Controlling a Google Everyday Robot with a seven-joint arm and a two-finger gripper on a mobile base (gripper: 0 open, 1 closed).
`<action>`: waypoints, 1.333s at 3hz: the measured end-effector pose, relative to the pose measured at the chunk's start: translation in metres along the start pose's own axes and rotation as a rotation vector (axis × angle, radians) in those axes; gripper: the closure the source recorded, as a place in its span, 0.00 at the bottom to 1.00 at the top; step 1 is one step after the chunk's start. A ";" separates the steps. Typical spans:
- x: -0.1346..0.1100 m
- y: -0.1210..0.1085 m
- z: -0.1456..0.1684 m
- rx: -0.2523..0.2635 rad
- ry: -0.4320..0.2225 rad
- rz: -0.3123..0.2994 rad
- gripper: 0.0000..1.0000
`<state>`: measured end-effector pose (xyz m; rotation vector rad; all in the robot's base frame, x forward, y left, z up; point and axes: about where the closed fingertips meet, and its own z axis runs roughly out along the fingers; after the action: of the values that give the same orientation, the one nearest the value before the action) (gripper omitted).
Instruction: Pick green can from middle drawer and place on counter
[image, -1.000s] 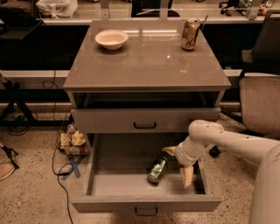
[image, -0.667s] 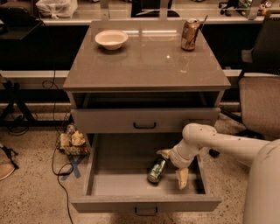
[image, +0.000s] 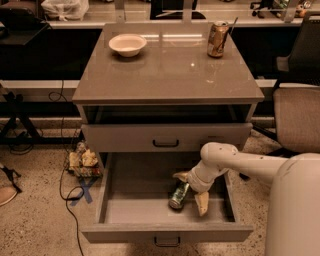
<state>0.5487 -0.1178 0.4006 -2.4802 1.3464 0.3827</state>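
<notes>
Now your hand, fingers spread, has slid in from 3 o'clock to flank the green can in the middle drawer, so a grasp looks due.

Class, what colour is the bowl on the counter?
Cream-white bowl, shown in the camera view; the gripper is open at the green can in the middle drawer.

Green can with silvery ends on grey drawer floor, white gripper with tan fingers down in that drawer beside it — desk glossy grey-brown, bowl cream, other can gold-brown.
</notes>
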 end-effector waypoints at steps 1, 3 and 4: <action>0.013 -0.005 0.008 -0.014 0.014 0.027 0.00; 0.019 -0.006 0.013 -0.025 0.018 0.044 0.00; 0.010 0.002 0.019 -0.053 0.008 0.039 0.00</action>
<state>0.5503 -0.1191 0.3793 -2.5032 1.4071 0.4230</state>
